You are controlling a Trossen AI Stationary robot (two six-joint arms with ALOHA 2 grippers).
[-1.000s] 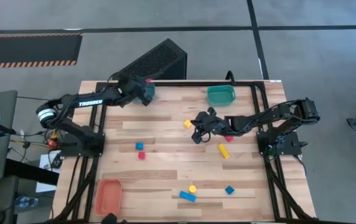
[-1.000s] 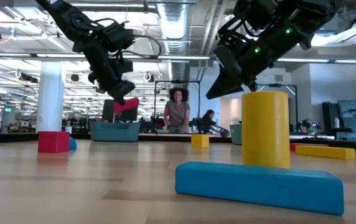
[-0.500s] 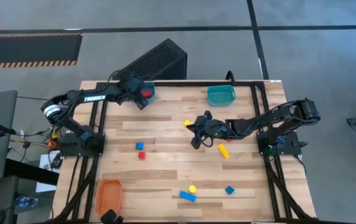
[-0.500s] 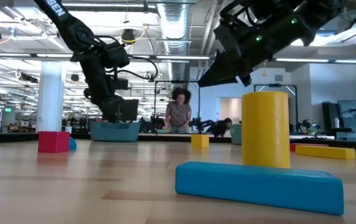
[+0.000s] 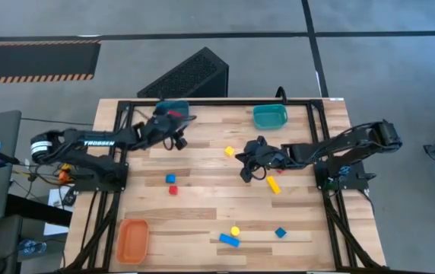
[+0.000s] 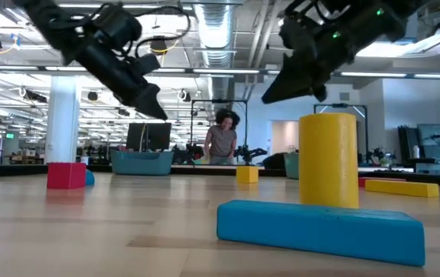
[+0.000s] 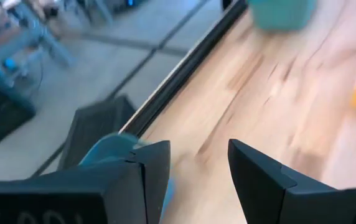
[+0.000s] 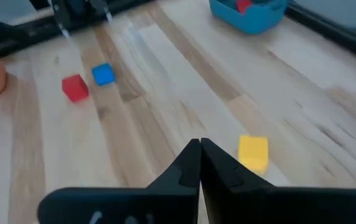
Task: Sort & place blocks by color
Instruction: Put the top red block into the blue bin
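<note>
While empty, left hand (image 5: 178, 138) draws away from table's back edge (image 5: 202, 101).

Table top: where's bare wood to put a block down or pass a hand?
Free: the broad strip between the orange bin and the blue bar, below the red cube. Crowded: mid-table, where the right tool hangs beside the yellow cube and yellow bar.
</note>
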